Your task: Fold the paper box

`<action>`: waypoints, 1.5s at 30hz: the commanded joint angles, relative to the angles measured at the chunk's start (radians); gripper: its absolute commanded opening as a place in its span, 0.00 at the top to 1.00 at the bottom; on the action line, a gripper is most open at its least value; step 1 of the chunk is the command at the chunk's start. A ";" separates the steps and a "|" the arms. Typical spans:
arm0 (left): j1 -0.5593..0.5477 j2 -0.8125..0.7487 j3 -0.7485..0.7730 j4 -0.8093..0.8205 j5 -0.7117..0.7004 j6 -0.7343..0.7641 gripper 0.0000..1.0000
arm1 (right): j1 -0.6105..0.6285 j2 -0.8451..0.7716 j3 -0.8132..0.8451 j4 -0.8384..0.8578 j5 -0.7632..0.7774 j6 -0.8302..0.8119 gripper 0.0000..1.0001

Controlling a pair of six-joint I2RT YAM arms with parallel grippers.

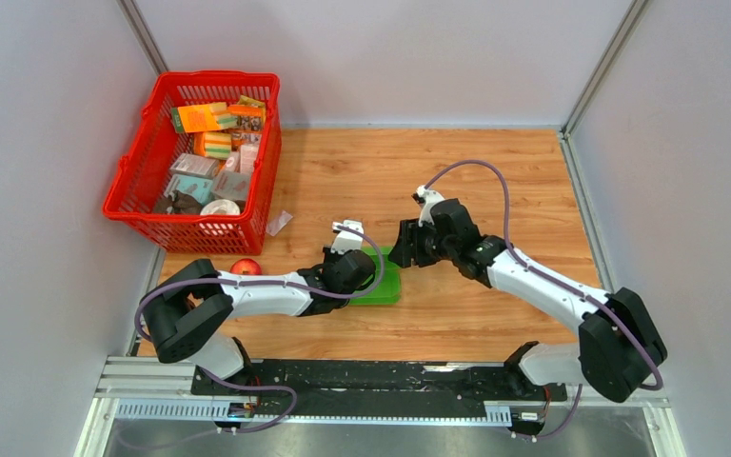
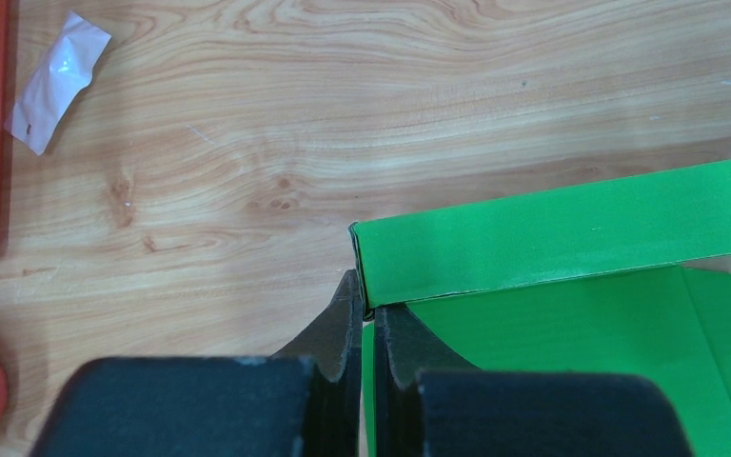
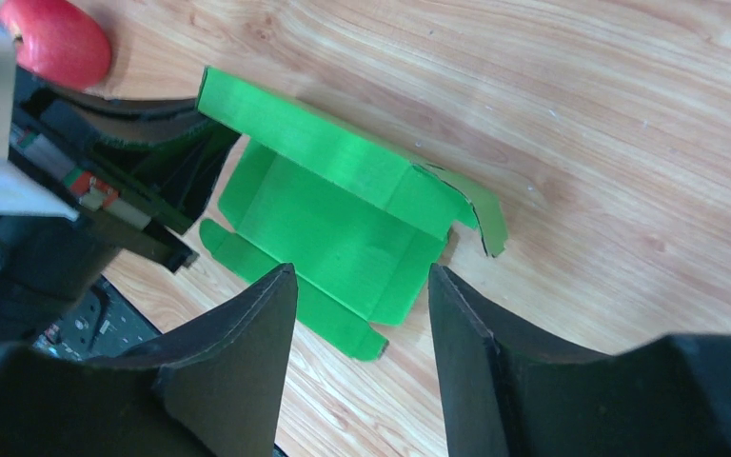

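The paper box [image 1: 384, 283] lies near the middle of the table [image 1: 495, 181], a little toward its near edge and left of centre. It is partly formed: the base sits flat on the wood, the long wall toward the far edge stands raised, and an end flap at its right end curls outward.

The left arm reaches low across the table from its base at the near-left corner, elbow bent, forearm pointing right, wrist at the box's left end. The left gripper [image 2: 366, 307] is closed on the paper box [image 2: 552, 238] at the left corner of the raised wall. A thin strip of green card appears to sit pinched between its fingers [image 2: 338, 333], though the fingers themselves hide much of the contact.

The right arm stretches in from the near-right corner, forearm angled left. The right gripper [image 3: 362, 281] hangs above the right end of the paper box [image 3: 343, 205], its fingers spread apart and holding nothing.

An apple [image 1: 246, 268] rests beside the left arm toward the left edge. A red basket [image 1: 138, 167] of packages [image 1: 211, 119] stands at the far-left corner, with a plastic scrap [image 1: 279, 222] just beside it.
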 commanded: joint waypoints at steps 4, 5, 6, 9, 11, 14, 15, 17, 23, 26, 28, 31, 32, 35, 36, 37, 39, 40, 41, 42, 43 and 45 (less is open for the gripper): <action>0.000 -0.014 -0.020 -0.062 0.016 -0.048 1.00 | -0.002 0.100 0.051 0.118 0.036 0.138 0.46; 0.000 -0.014 -0.017 -0.074 0.019 -0.057 1.00 | -0.002 0.107 0.050 0.122 0.037 0.144 0.46; 0.000 -0.014 -0.015 -0.076 0.027 -0.056 1.00 | -0.002 0.114 0.050 0.125 0.044 0.147 0.46; 0.000 -0.019 -0.015 -0.073 0.027 -0.054 1.00 | -0.002 0.130 0.050 0.153 0.042 0.171 0.49; 0.000 -0.021 -0.017 -0.065 0.027 -0.051 1.00 | -0.003 0.152 0.053 0.171 0.042 0.194 0.51; 0.000 -0.024 -0.009 -0.078 0.036 -0.043 1.00 | -0.002 0.173 0.060 0.193 0.045 0.234 0.53; 0.000 -0.027 -0.003 -0.088 0.039 -0.042 1.00 | -0.002 0.180 0.065 0.202 0.030 0.250 0.53; -0.001 -0.036 -0.014 -0.074 0.045 -0.037 1.00 | -0.002 0.198 0.062 0.251 -0.002 0.297 0.54; 0.000 -0.047 -0.018 -0.082 0.063 -0.056 1.00 | -0.003 0.232 0.031 0.337 -0.067 0.415 0.66; 0.000 -0.063 -0.035 -0.074 0.057 -0.060 1.00 | -0.012 0.241 0.010 0.361 -0.079 0.497 0.79; 0.000 -0.070 -0.043 -0.060 0.056 -0.057 1.00 | -0.016 0.247 -0.005 0.398 -0.079 0.541 0.86; 0.000 -0.074 -0.034 -0.086 0.054 -0.049 1.00 | -0.019 0.264 -0.021 0.443 -0.097 0.579 0.97; 0.000 -0.076 -0.032 -0.088 0.057 -0.040 1.00 | -0.019 0.281 -0.018 0.446 -0.104 0.583 1.00; 0.000 -0.074 -0.051 -0.057 0.056 -0.033 1.00 | -0.019 0.287 -0.030 0.461 -0.105 0.570 1.00; 0.000 -0.070 -0.052 -0.051 0.054 -0.036 1.00 | -0.019 0.282 -0.035 0.440 -0.085 0.555 1.00; 0.000 -0.067 -0.055 -0.057 0.053 -0.051 1.00 | -0.019 0.272 -0.036 0.425 -0.076 0.535 0.98; 0.000 -0.068 -0.051 -0.075 0.054 -0.071 1.00 | -0.019 0.220 -0.035 0.350 -0.030 0.457 0.88; 0.000 -0.071 -0.051 -0.091 0.054 -0.086 1.00 | -0.019 0.197 -0.036 0.323 -0.015 0.428 0.72; 0.002 -0.079 -0.055 -0.092 0.054 -0.088 1.00 | -0.017 0.175 -0.038 0.293 0.002 0.353 0.67; 0.000 -0.091 -0.061 -0.089 0.053 -0.091 1.00 | -0.017 0.128 -0.035 0.226 0.037 0.318 0.62; 0.000 -0.097 -0.069 -0.073 0.051 -0.091 1.00 | -0.019 0.108 -0.042 0.216 0.050 0.279 0.59; 0.000 -0.109 -0.091 -0.051 0.044 -0.091 1.00 | 0.001 0.045 -0.076 0.202 0.091 0.194 0.56</action>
